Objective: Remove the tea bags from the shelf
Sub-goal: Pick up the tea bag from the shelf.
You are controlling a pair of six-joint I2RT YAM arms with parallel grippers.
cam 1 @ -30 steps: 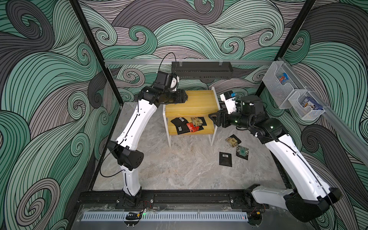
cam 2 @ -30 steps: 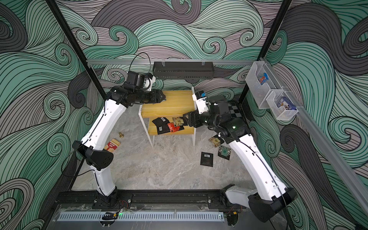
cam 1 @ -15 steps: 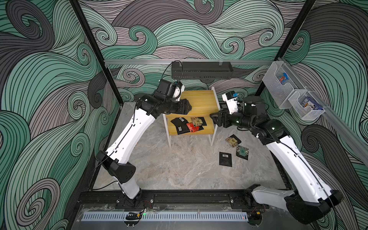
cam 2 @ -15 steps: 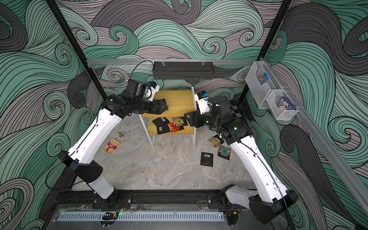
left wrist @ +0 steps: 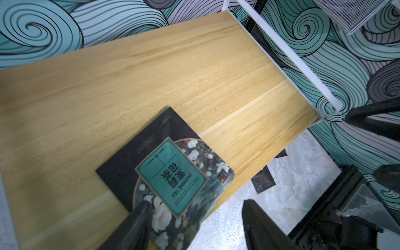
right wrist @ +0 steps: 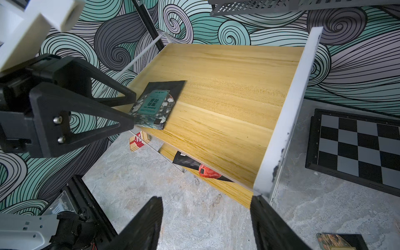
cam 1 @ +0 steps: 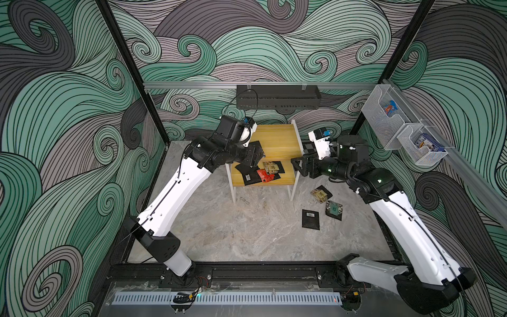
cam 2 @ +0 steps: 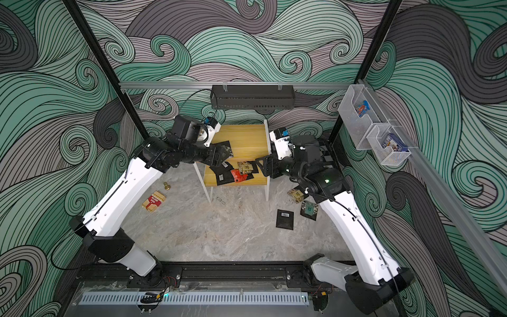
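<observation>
Left gripper (cam 1: 256,155) sits at the front left corner of the shelf's (cam 1: 277,137) upper board with its jaws apart. One finger (left wrist: 138,218) lies over a teal tea bag (left wrist: 173,173). The other hangs clear of it past the board's front edge, so nothing is clamped. That bag lies flat on the upper board, one corner overhanging the front edge.

Right gripper (right wrist: 205,199) hovers just off the shelf's right front corner, jaws wide and empty.

On the lower board a barcode bag (cam 1: 248,177), a red bag (cam 1: 264,175) and a tan bag (cam 1: 270,166) overlap in a heap.

Three more bags lie on the table (cam 1: 247,233), right of the shelf: a second tan bag (cam 1: 319,193), a second teal bag (cam 1: 334,210) and a second barcode bag (cam 1: 310,219).
</observation>
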